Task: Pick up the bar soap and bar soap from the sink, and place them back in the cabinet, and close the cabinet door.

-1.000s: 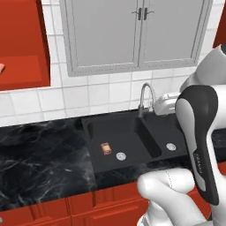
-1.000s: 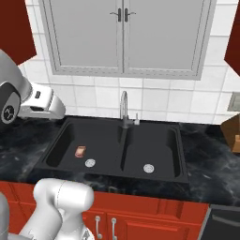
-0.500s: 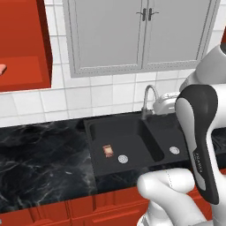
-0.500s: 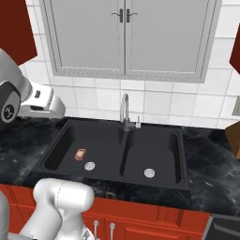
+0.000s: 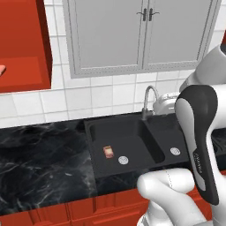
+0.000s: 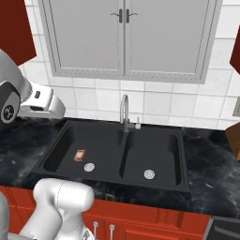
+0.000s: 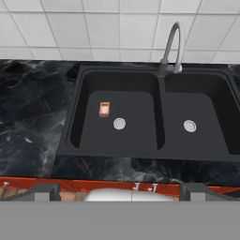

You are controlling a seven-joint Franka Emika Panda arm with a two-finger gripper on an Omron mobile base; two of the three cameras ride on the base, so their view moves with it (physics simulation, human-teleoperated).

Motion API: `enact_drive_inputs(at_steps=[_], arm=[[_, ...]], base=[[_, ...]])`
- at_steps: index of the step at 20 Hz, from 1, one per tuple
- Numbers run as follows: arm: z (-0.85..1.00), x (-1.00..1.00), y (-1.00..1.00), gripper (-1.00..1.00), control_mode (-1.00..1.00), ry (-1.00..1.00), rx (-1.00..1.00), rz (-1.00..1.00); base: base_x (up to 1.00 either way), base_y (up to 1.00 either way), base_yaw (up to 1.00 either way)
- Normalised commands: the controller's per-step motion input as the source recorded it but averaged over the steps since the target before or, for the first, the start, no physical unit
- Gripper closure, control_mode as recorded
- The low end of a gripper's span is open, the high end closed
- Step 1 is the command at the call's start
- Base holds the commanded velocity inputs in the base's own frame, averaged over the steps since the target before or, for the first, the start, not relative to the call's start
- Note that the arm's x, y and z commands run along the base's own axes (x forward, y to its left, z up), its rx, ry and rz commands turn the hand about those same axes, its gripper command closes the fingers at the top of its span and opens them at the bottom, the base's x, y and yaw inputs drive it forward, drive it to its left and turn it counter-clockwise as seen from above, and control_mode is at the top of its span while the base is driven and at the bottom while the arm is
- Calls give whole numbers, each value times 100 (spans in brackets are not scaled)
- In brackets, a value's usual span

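A small brown bar soap point(image 5: 108, 151) point(image 6: 79, 155) point(image 7: 104, 109) lies on the floor of the black sink's point(image 7: 159, 77) left basin, just beside the round drain point(image 7: 119, 123). My gripper point(image 7: 121, 193) hangs high above the sink's front edge. It is open, with its fingertips point(image 7: 44, 191) far apart and nothing between them. The red cabinet point(image 5: 22, 44) stands open at the upper left. A salmon-pink sliver point(image 5: 1, 70), apparently the other bar soap, rests on its shelf at the picture's edge. A dark red panel point(image 6: 16, 28) may be the cabinet door.
The silver faucet point(image 7: 171, 44) rises behind the divider between the basins. A second drain point(image 7: 190, 125) sits in the right basin. Pale grey two-door cabinet point(image 5: 141, 31) hangs over the sink. Black marble counter point(image 5: 39, 154) runs on both sides. A brown object point(image 6: 233, 138) sits at far right.
Over the last second the whole picture slid slightly down, so the base shifted a little. The brown soap keeps its spot by the drain.
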Motion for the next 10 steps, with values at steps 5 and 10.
enact_drive_inputs(at_steps=[5, 10], arm=[[0, 0, 0, -100, 100, 0, 0, 0], [0, 0, 0, -100, 100, 0, 0, 0]], base=[[61, 0, 0], [26, 0, 0]])
